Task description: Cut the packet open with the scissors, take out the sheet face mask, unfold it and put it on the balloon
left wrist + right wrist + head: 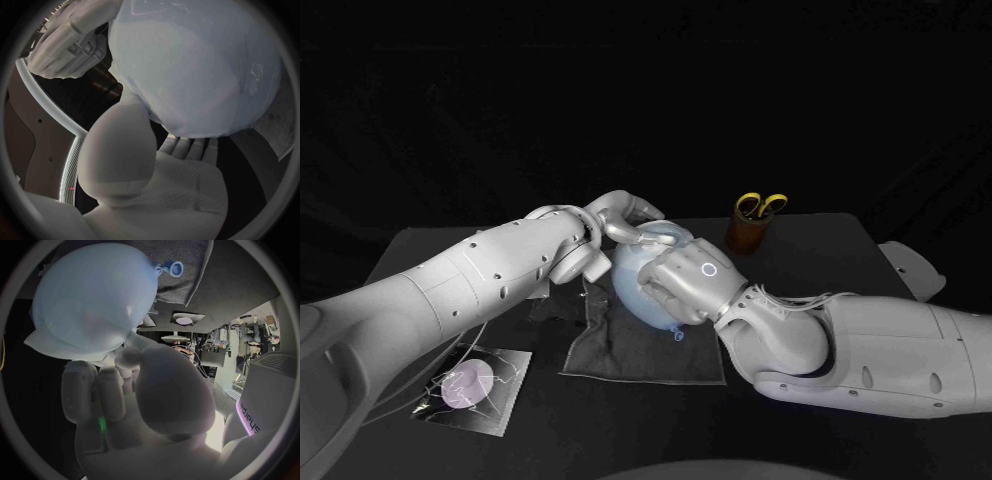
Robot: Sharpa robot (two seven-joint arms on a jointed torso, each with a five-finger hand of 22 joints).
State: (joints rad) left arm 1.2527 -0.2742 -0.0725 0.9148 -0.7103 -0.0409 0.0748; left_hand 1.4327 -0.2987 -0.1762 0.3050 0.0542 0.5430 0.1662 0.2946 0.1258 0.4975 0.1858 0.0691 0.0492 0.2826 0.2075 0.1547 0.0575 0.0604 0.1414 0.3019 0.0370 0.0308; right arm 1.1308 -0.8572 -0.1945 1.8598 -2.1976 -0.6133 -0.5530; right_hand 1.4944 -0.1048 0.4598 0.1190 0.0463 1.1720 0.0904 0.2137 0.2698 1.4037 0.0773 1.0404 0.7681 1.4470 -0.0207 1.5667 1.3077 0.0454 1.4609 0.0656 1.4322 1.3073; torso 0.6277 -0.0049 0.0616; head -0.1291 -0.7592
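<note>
The balloon (643, 290), pale blue, sits between the two hands near the middle of the table (855, 250), over a dark cloth (646, 358); its knotted neck (678, 333) points down toward the cloth and the robot. In the right wrist view a white layer, apparently the sheet face mask (59, 346), lies over the part of the balloon (94, 295) facing away from the neck (172, 268); its edge stands off the skin near the fingers. How far it wraps round I cannot tell.

The left hand (620, 228) grasps the balloon from the far side, its fingers curled over the top; in its own wrist view the thumb (119, 150) lies against the balloon (194, 65) and the fingertips (187, 147) sit under its curve. The right hand (692, 278) grasps the balloon from the other side, fingertips against it, palm clear of it; in its own wrist view the fingers (94, 390) rise to the white edge and touch it.

The packet (473, 385) lies flat near the table's front left corner, well apart from the cloth's edge; the scissors (762, 205), yellow-handled, stand handles up in a brown cup (747, 238) behind the right hand, near the balloon but not touching it.
</note>
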